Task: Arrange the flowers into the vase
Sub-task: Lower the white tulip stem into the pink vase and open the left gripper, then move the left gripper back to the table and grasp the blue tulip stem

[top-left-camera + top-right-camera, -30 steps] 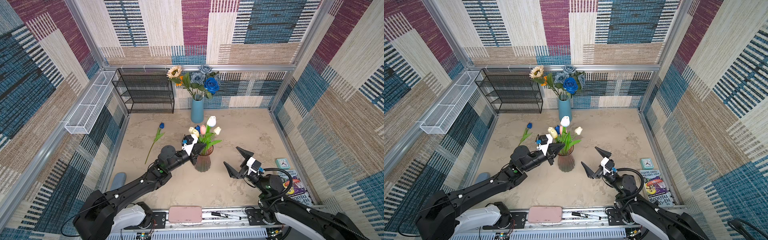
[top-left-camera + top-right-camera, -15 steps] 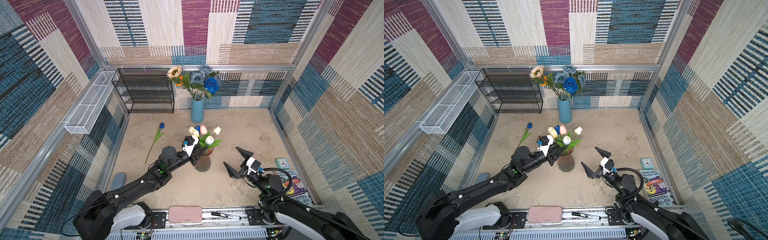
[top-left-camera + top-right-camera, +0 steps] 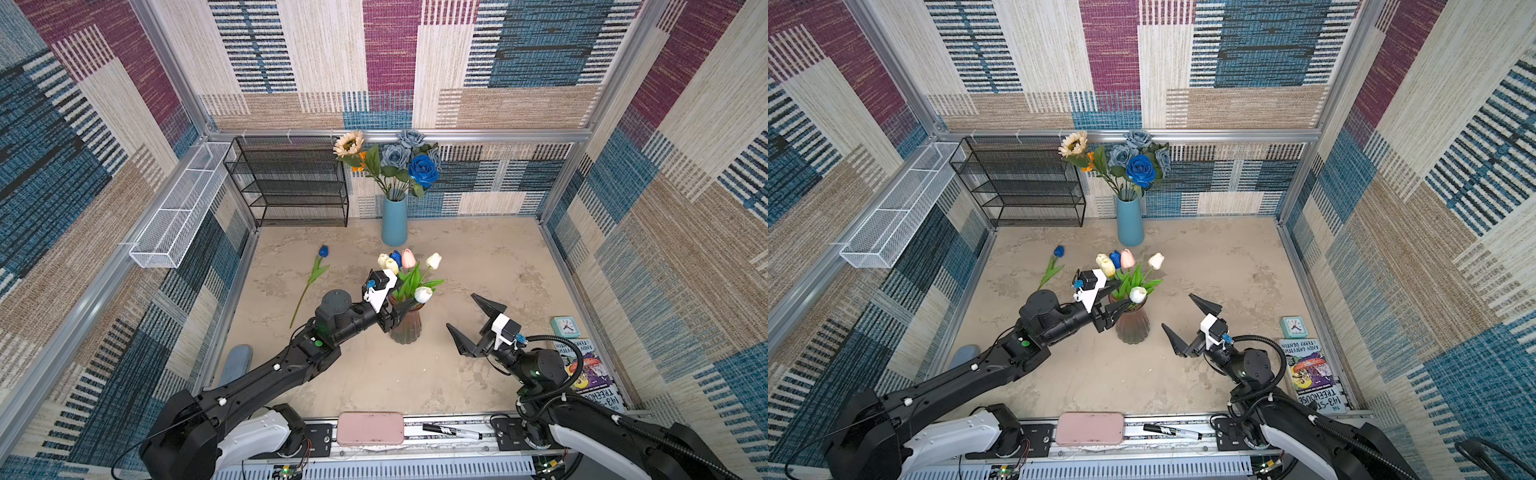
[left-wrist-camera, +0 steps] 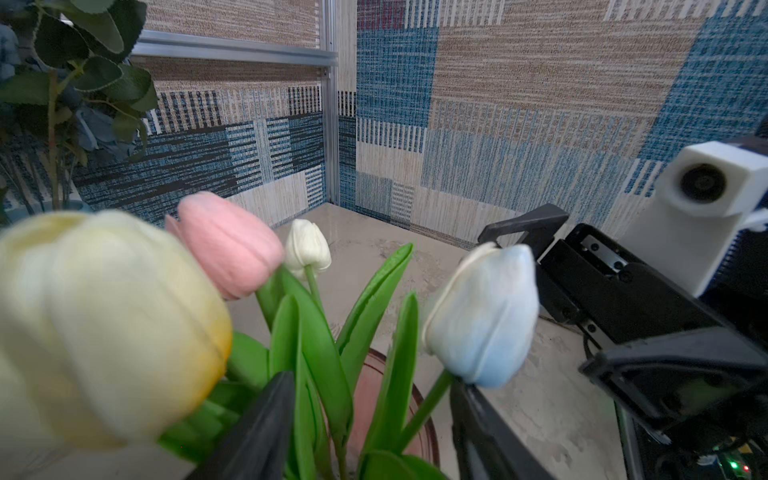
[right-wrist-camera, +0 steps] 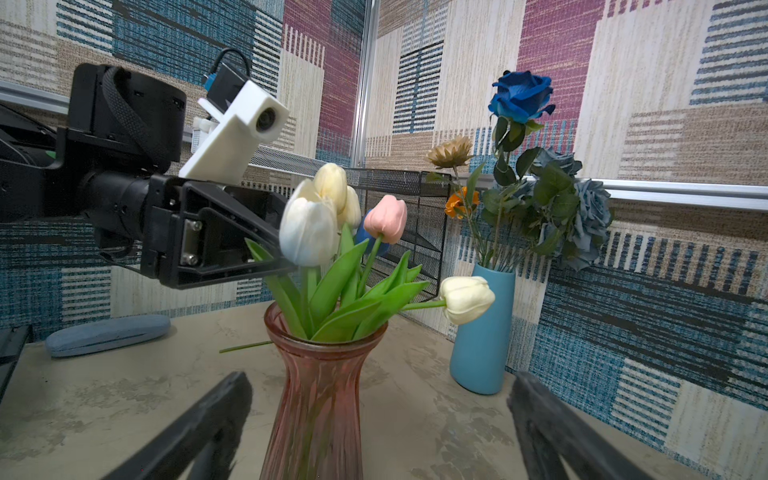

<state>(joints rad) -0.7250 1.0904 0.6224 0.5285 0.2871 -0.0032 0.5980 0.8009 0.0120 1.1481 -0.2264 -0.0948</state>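
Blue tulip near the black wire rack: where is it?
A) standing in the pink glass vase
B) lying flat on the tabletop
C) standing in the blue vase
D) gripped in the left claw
B: in both top views the blue tulip lies flat on the tabletop, stem and all, apart from the pink glass vase.

Left arm (image 3: 266,378) stretched forward, left fingers (image 4: 257,432) parted; right arm (image 3: 540,368) low, right fingers (image 5: 208,424) wide apart.
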